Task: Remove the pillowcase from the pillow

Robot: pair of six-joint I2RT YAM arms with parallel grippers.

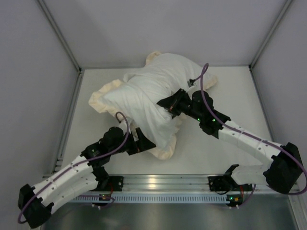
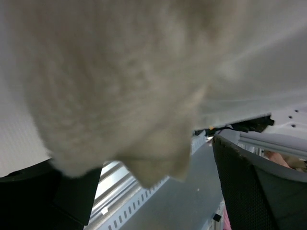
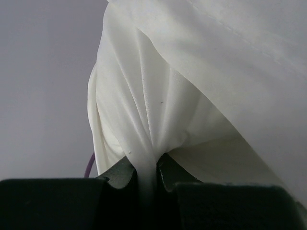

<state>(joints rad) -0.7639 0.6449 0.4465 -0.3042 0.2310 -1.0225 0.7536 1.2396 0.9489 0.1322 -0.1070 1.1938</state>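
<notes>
The pillowcase [image 1: 144, 91] lies white face up in the middle of the table, stuffed plump, with its cream frill [image 1: 98, 100] showing round the edges. The pillow is hidden inside it. My right gripper [image 1: 169, 109] sits on the case's right side, shut on a pinched fold of its white fabric [image 3: 144, 96]; the fold runs down between the jaws of that gripper [image 3: 146, 167]. My left gripper [image 1: 145, 143] is at the near corner, its tips in front of the case's edge. In the left wrist view the frill [image 2: 120, 96] hangs over the left gripper [image 2: 153, 191], whose fingers [image 2: 259, 187] stand wide apart.
The white table [image 1: 216, 148] is boxed in by grey walls at the left, right and back. An aluminium rail [image 1: 158, 182] runs along the near edge between the arm bases. Purple cables loop off both wrists.
</notes>
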